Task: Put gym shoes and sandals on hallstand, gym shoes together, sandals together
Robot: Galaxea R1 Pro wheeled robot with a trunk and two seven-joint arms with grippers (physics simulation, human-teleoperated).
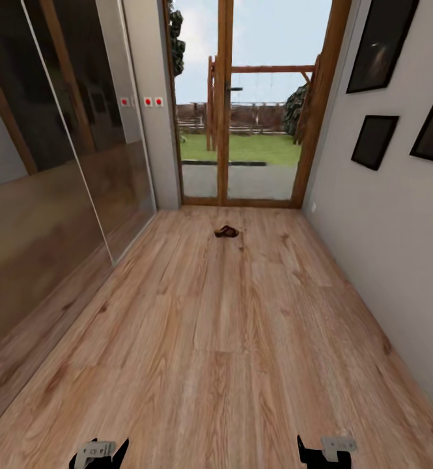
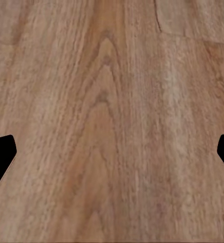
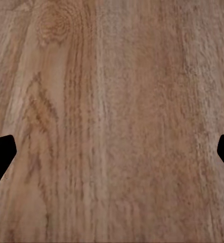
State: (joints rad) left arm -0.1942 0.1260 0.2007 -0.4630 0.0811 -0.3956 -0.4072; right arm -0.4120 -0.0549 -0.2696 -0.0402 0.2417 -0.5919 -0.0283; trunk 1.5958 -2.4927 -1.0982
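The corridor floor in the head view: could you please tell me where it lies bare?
The corridor floor is bare from both grippers, left and right, up to the sandal, between the mirrored wardrobe doors and the picture wall. The sole obstacle, that sandal, lies by the glazed door, with bare planks either side.

No readable text, label, brand or number is being shown. Three small red-and-white squares (image 1: 142, 101) are being displayed on the wall beside the door, but nothing on them can be read.
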